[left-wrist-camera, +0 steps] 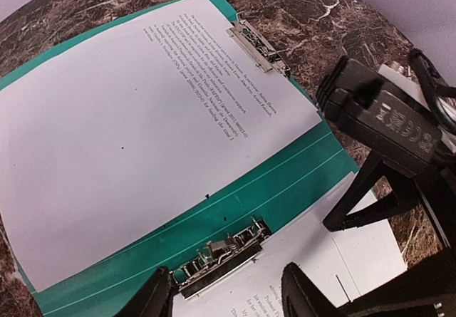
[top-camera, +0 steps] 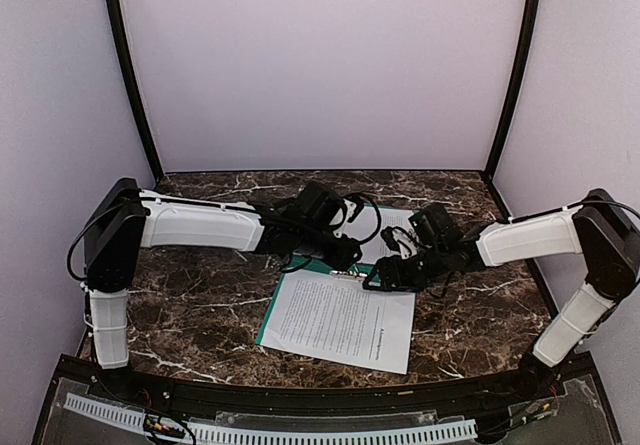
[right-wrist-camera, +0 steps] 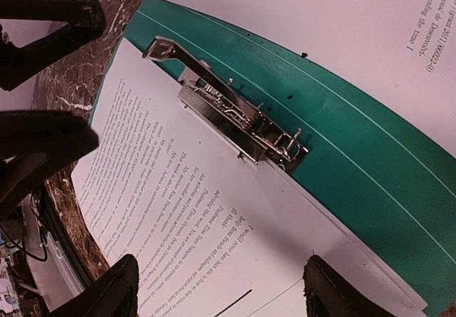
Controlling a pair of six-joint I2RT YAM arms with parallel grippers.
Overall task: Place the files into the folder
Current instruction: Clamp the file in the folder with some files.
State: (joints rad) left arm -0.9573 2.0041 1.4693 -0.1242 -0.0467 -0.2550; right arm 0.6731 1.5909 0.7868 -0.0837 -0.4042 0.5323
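Fine black print on both sheets, mostly too small to read, far sheet (right-wrist-camera: 335, 18) has one line, "for finding the time I", near sheet (right-wrist-camera: 178, 210) has "I would never have been able to" (faint, upside down), raised letters on black wrist housing (left-wrist-camera: 399, 125) illegible

From above, the folder (top-camera: 266, 317) showed as a sliver at 9 o'clock of the near sheet (top-camera: 340, 317) and a band between the two sheets. Its far half and much of the far sheet (top-camera: 392, 227) lay hidden under both arms, and the print was too small to read. In the left wrist view the left gripper (left-wrist-camera: 226, 268) was cut off at 6 o'clock, and whether its fingers (left-wrist-camera: 160, 295) touched the metal clip (left-wrist-camera: 221, 254) could not be told. The right wrist view cropped the right gripper (right-wrist-camera: 221, 260) at 6 o'clock and the folder at 3 o'clock.
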